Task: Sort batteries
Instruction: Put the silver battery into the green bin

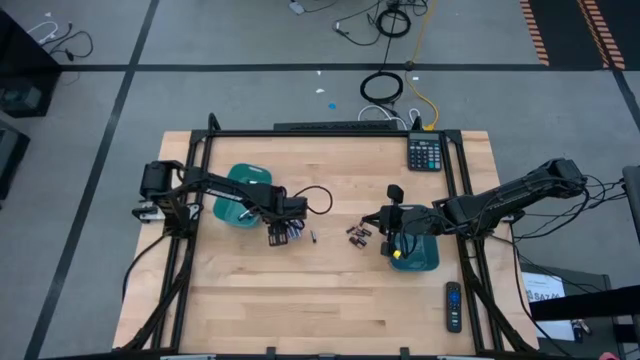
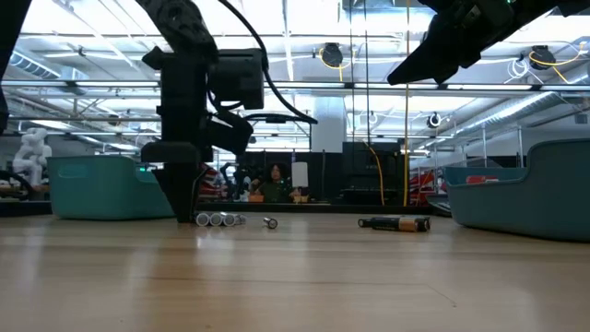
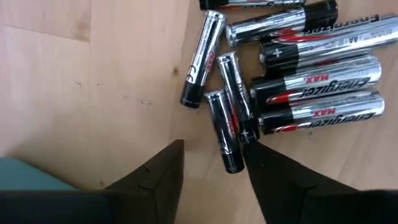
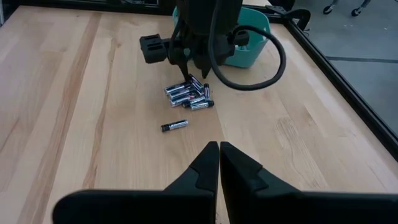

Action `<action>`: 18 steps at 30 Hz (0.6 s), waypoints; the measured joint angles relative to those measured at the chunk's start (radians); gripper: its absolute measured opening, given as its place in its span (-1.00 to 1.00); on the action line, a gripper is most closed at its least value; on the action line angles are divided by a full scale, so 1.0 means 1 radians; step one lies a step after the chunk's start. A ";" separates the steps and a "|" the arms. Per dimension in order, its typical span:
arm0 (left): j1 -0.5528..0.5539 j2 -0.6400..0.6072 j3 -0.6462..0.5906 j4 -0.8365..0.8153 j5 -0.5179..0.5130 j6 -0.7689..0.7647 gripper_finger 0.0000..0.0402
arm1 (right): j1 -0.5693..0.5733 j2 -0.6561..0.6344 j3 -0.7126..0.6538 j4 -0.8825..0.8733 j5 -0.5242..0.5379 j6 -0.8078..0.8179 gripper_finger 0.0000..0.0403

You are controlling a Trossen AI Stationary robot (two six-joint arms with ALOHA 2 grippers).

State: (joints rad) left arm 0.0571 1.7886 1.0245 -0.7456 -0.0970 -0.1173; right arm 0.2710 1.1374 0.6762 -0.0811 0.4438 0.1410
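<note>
A heap of silvery-grey batteries [image 3: 298, 81] lies on the wooden table, also seen in the right wrist view [image 4: 186, 93]. One silvery battery [image 1: 313, 237] lies apart, toward the right. Several dark coppery batteries [image 1: 358, 235] lie near the middle. My left gripper [image 3: 214, 165] is open and points down at the heap's edge [image 1: 277, 236]. Its fingers stand on either side of the end of a slim silvery battery [image 3: 225, 140]. My right gripper [image 4: 219, 155] is shut on nothing and hangs above the table by the coppery batteries [image 1: 366, 220]. My left gripper comes from above with a finger on each side of the slim battery's dark end [image 3: 234, 164], which lies flat on the table. One finger [image 3: 258, 158] stands close against that battery. I cannot tell whether it touches.
A teal tray [image 1: 245, 195] sits behind my left gripper, and a second teal tray [image 1: 425, 255] holding a yellow thing sits under my right arm. A black calculator [image 1: 425, 153] lies at the far right corner and a black remote control [image 1: 453, 305] near the right front.
</note>
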 joint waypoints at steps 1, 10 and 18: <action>-0.001 0.000 0.000 0.001 0.000 0.000 -0.26 | 0.000 0.000 0.000 0.001 0.000 0.000 -0.97; -0.027 0.005 0.035 -0.085 -0.079 -0.006 -0.90 | 0.000 0.000 0.000 0.001 0.000 0.003 -0.97; -0.011 -0.004 0.162 -0.383 -0.132 -0.057 -0.90 | 0.000 0.000 0.000 0.000 0.000 0.014 -0.97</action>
State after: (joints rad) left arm 0.0456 1.7844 1.1866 -1.1289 -0.2294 -0.1746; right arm 0.2710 1.1372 0.6765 -0.0812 0.4438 0.1548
